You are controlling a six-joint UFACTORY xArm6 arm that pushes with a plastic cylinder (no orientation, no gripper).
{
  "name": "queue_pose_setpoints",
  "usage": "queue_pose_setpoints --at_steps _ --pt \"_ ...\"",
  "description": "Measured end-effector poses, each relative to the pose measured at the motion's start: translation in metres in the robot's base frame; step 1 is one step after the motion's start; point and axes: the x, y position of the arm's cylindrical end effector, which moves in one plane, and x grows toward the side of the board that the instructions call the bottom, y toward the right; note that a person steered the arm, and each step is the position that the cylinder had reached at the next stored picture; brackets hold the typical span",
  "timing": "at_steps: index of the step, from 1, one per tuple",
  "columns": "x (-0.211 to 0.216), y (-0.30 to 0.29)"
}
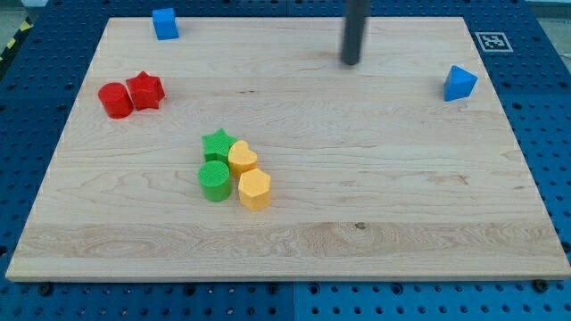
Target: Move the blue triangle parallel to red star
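The tabletop carries all the blocks. No hand is fitted, so nothing is grasped; my tip stands alone. The blue triangle lies to its right, well apart; the red star far left, touching a red cylinder.

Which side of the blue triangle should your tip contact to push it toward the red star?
My tip should meet the blue triangle on its right face, since the red star lies far toward the view's left. My tip now sits up-left of the triangle, so it must circle round.
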Motion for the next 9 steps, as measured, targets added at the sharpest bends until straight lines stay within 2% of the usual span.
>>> queue_pose_setpoints --at_steps 1,2,3,6,7,8,9 --pt "0.0 0.117" --pt "0.034 0.175" --pt "0.064 0.165" --pt "0.059 0.04" --pt "0.067 0.053" --pt "0.084 0.099" --pt "0.092 0.11"
